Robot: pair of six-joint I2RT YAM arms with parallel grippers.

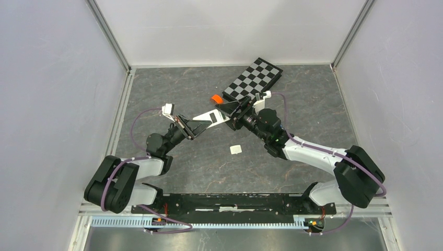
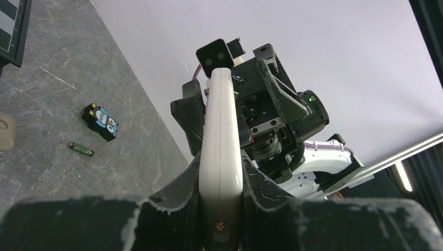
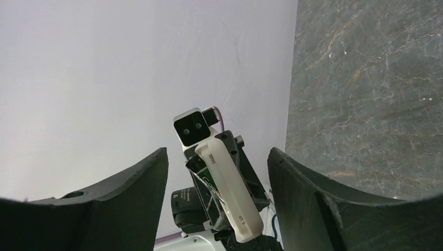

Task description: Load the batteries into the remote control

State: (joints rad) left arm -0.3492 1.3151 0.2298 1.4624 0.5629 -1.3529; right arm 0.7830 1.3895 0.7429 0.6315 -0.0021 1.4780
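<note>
My left gripper (image 1: 187,127) is shut on the near end of a white remote control (image 1: 211,117) and holds it above the table, pointing at the right gripper. In the left wrist view the remote (image 2: 221,136) stands edge-on between the fingers (image 2: 180,191). My right gripper (image 1: 236,108) is open and empty, around the remote's far end. In the right wrist view the remote (image 3: 230,191) shows between the open fingers (image 3: 141,183), with a green battery (image 3: 210,179) in its open back. Another slim dark battery (image 2: 81,149) lies on the table.
A checkerboard (image 1: 254,79) lies at the back of the table, with an orange roll (image 1: 215,98) beside it. A small white piece (image 1: 235,149) lies mid-table. A blue-and-black gadget (image 2: 101,122) sits near the loose battery. White walls (image 1: 224,31) enclose the table.
</note>
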